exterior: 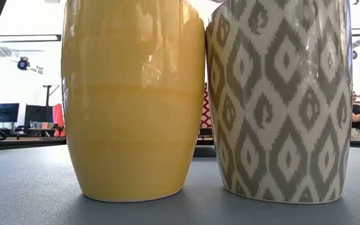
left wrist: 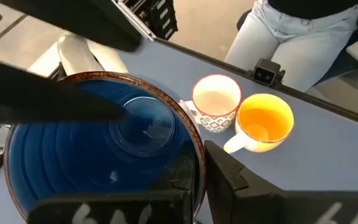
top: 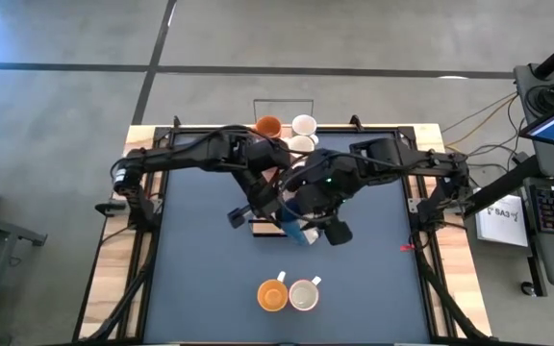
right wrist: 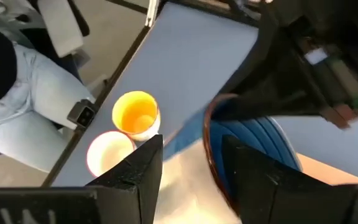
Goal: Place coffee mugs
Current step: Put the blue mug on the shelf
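Both arms meet over the middle of the table (top: 200,288). The left gripper (left wrist: 185,199) is clamped on the rim of a blue mug (left wrist: 104,155) there. The right gripper (right wrist: 191,168) hangs close beside it, fingers apart, holding nothing. An orange mug (top: 272,295) and a patterned white mug (top: 304,294) stand touching near the front edge. More mugs (top: 287,128) cluster at the back edge. A seated person (left wrist: 297,31) shows beyond the table.

The high view looks straight down on the whole table (top: 200,288). The low view sits very close behind 2 mugs (exterior: 133,100). Both wrist views seem to share them, looking down.
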